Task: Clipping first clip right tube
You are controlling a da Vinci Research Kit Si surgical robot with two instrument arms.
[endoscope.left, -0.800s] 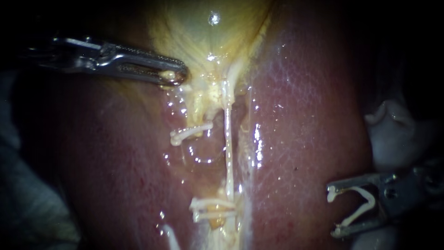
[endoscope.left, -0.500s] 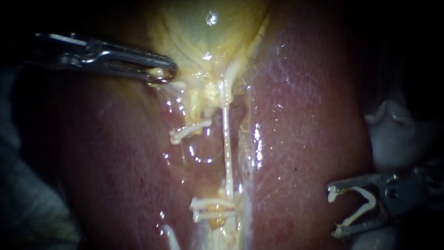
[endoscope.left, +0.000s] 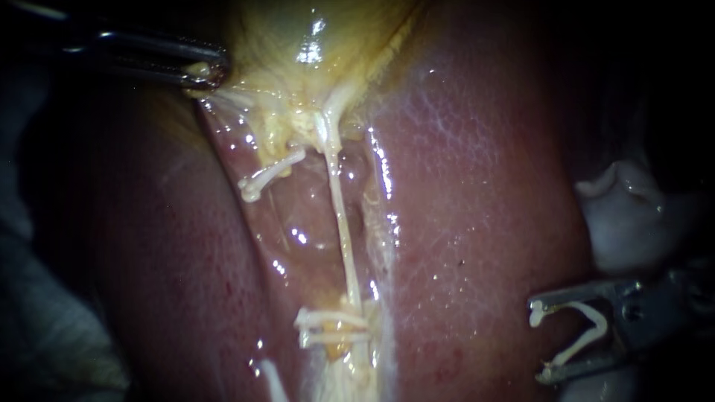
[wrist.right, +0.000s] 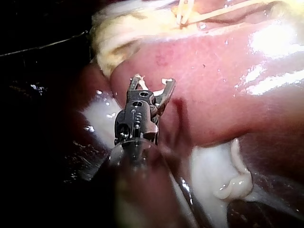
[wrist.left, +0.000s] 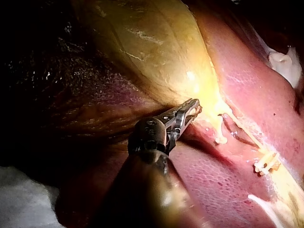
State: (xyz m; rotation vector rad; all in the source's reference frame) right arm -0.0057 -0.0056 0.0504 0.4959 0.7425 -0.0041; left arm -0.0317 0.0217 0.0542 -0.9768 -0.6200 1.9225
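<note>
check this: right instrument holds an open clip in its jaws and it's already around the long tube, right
No. The right instrument does hold an open clip, but it sits off over the liver, well clear of the long tube, as the endoscope view shows.

1. Reaching in from the endoscope view's left with the left instrument [endoscope.left: 202, 72], shaft running almost level near the upper edge, tip pointing toward the middle.
2. Pinching a small bit of the gallbladder [endoscope.left: 313, 33] at its edge between both slender jaws, pressed nearly together.
3. Bending slightly at the dark wrist joint in the left wrist view, jaws angling off the line of the shaft.
4. Coming in low from the right with the right instrument [endoscope.left: 538, 339], most of the shaft lying out of view.
5. Spreading its two jaws wide, tips facing the middle, and cradling an open clip [endoscope.left: 600, 321] that touches both jaws from inside.
6. Hanging well apart from the left instrument.
</note>
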